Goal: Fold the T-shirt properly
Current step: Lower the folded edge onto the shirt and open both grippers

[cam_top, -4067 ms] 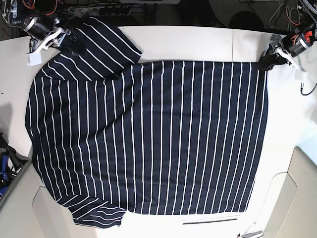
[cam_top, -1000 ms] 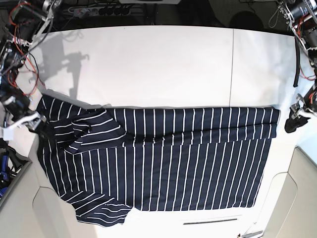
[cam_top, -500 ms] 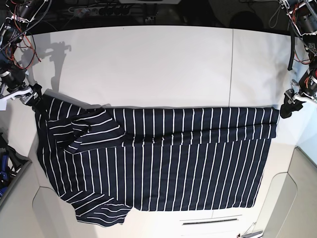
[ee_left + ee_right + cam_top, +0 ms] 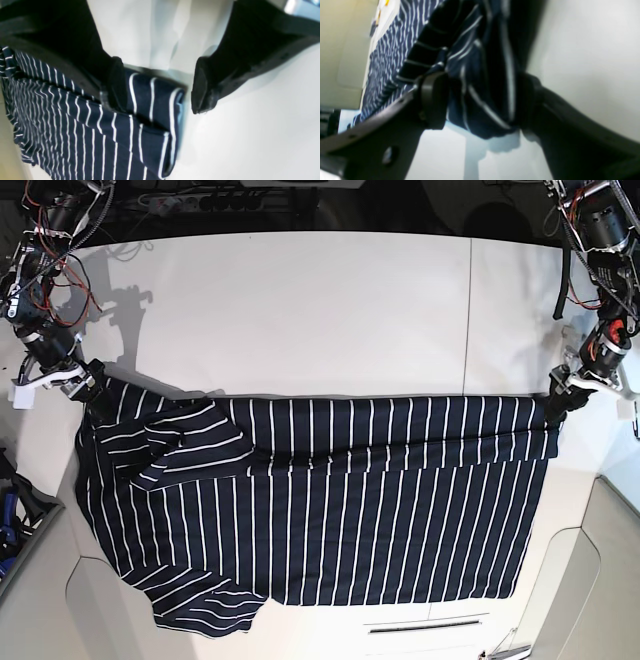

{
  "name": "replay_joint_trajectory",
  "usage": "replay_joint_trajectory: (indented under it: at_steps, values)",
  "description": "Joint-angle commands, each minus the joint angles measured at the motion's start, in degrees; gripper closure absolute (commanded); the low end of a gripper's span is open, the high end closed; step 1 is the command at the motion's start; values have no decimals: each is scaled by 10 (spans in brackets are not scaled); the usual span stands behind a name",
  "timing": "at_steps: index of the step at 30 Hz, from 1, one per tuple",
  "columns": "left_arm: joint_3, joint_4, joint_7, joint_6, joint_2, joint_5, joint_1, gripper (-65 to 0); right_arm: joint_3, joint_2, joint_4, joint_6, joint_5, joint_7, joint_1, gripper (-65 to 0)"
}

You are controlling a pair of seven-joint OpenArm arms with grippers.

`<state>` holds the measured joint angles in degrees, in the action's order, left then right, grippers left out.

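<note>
The T-shirt [image 4: 330,500] is dark navy with thin white stripes. It lies on a white table [image 4: 300,310]. Both grippers' fingers [image 4: 200,85] are black.

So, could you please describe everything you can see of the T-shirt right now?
The T-shirt is dark navy fabric with thin white stripes, lying on the white table. Its far edge is folded over toward the near side, forming a doubled band with a straight fold line. One short sleeve lies crumpled at the base view's left; another pokes out at the near-left corner. The left gripper stands open around one folded corner; the right gripper straddles the other corner's bunched cloth.
</note>
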<state>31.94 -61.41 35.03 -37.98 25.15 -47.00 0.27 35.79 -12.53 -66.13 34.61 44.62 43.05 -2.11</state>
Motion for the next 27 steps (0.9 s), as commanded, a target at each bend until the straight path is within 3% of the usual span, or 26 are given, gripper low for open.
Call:
replay_joint_trajectory:
  at_steps: [1, 7, 9, 12, 13, 14, 18, 23, 27]
  values:
    - [-4, -8, -1, -2, 7, -1, -6, -436, -10, -6, -3, -3, -7, 10, -8, -407]
    - [-51, -8, -2, -2, 4, 36, -33, -420, -40, -6, -3, -3, -9, 9, -25, -387]
    - [-59, -8, -1, -2, 4, 53, -41, -310, -40, -6, -3, -3, -9, 9, -26, -281]
    - [-61, -8, -1, -2, 5, 62, -49, -86, -40, -6, -3, -3, -9, 9, -26, -31]
    - [-61, -8, 0, -2, 6, 62, -50, -39, -40, -6, -3, -3, -9, 9, -26, 0]
    - [-61, -8, 0, -2, 8, 62, -51, -5, -40, -7, -5, -3, -9, 9, -26, 0]
    - [-60, -14, 17, -17, 22, 61, -50, 0, -34, -8, -27, -3, -6, 49, -29, 0]
    - [-60, -59, 96, -20, 46, 18, -38, 0, -13, -8, -85, -3, 0, 132, -27, 0]
    - [-60, -120, 133, -20, 62, -23, 7, 0, -4, -8, -135, -3, 46, 175, 3, 0]
